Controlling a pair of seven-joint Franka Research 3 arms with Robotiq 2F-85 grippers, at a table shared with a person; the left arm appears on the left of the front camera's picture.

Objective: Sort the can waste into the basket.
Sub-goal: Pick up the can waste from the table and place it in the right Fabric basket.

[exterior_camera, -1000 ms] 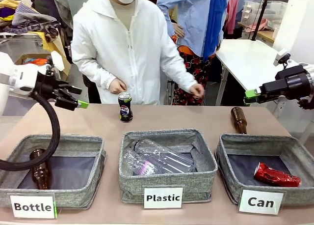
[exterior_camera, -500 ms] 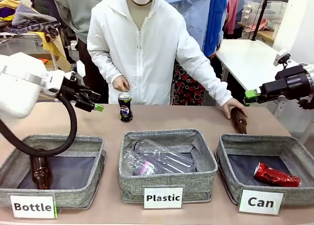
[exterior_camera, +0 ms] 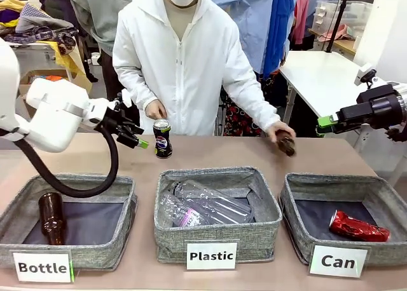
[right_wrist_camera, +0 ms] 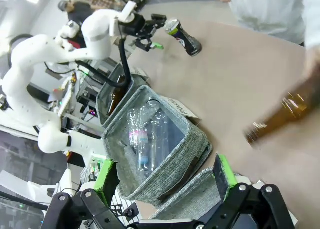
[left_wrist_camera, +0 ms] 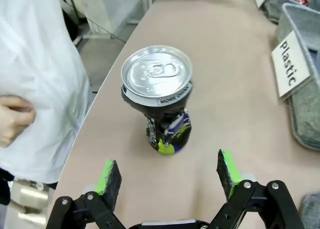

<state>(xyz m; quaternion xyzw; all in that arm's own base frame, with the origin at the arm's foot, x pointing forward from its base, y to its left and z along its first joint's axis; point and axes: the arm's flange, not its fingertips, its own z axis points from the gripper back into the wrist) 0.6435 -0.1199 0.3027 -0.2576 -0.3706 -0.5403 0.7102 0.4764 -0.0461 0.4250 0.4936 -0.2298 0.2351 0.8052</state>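
L gripper (exterior_camera: 138, 137) has swung in from 9 o'clock, jaws wide. It's now just beside the black-blue can (exterior_camera: 162, 138), which stands upright at 11 o'clock of the Plastic bin (exterior_camera: 216, 230), so a grab looks imminent. R gripper (exterior_camera: 325, 122) wide, idle at 3 o'clock. Red crushed can (exterior_camera: 358, 227) already in the Can basket (exterior_camera: 294, 199). Person's hand (exterior_camera: 278, 133) has lifted the brown bottle (exterior_camera: 286, 145).

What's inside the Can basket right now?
One crushed red can lies on the dark lining of the Can basket, toward its right side. The near wall hides the front strip of its floor.
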